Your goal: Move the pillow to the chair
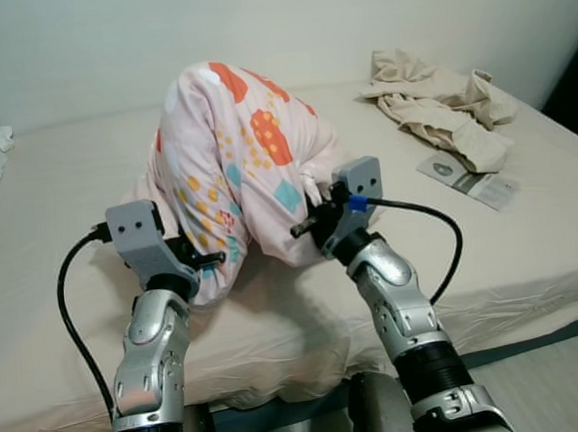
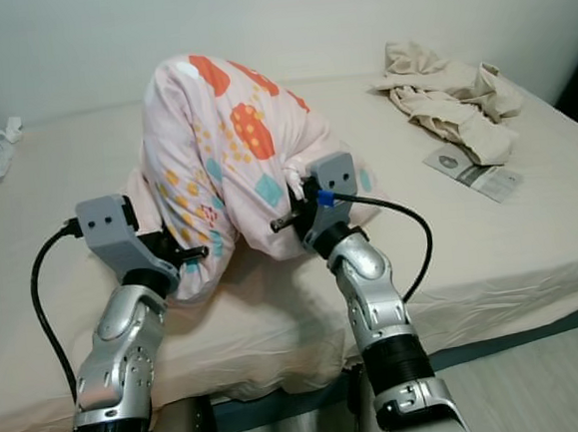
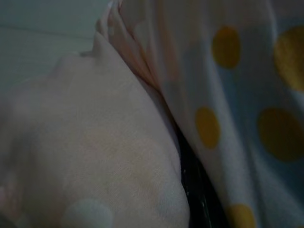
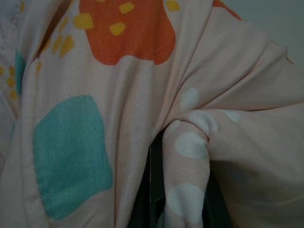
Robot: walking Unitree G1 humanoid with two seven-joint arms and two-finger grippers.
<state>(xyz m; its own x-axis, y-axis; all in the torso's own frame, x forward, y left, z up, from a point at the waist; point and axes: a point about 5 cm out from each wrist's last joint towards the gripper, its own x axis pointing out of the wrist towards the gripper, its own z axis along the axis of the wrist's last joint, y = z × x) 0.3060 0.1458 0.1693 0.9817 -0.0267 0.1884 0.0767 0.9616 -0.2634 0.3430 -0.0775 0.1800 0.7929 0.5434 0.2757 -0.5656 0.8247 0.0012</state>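
Both jaws clamped on pillow [image 1: 235, 170], left gripper [image 1: 200, 255] and right gripper [image 1: 315, 224] pinching only loose cover above bed [image 1: 52, 255]; likely slipping free once carried.

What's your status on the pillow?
Left gripper and right gripper both pinching pillow, bunched up over bed. Chair unseen. Nothing blocking.

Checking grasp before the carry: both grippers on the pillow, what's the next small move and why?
Probably a short straight lift. The left gripper and right gripper pinch the pillow from opposite sides, and it is already bunched up into a hump, and its lower edge hangs clear of the bed. A little more height over the mattress comes before any turn toward the chair.
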